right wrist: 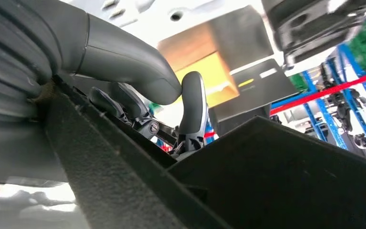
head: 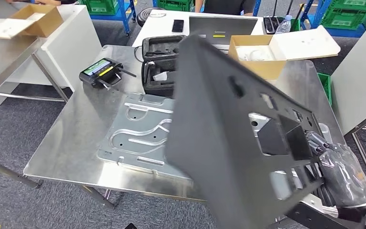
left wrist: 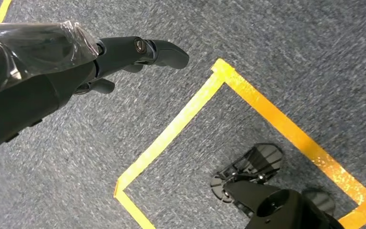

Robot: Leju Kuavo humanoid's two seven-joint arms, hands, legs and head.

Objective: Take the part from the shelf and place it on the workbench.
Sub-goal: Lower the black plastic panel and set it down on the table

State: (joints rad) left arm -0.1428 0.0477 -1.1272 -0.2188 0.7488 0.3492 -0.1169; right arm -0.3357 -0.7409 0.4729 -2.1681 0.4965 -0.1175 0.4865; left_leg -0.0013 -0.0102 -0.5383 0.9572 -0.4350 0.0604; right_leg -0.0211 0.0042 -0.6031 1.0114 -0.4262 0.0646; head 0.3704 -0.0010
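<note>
Part: black flat panel (head: 224, 138) with cutouts, tilted, held in the air over the near right side of the surface (head: 71, 138)
Right hand: (head: 336, 164) grips the panel's right edge, fingers (right wrist: 193, 107) and thumb wrapped on it
Left hand: (left wrist: 95, 62) hangs over grey carpet, fingers loosely apart, holding nothing; yellow floor tape (left wrist: 181, 124) below
Surface items: silver stamped metal plate (head: 140, 133) partly under the panel; black open case (head: 159, 62) behind it; handheld controller (head: 100, 71) to the left; cardboard box (head: 257, 55) at back right
</note>
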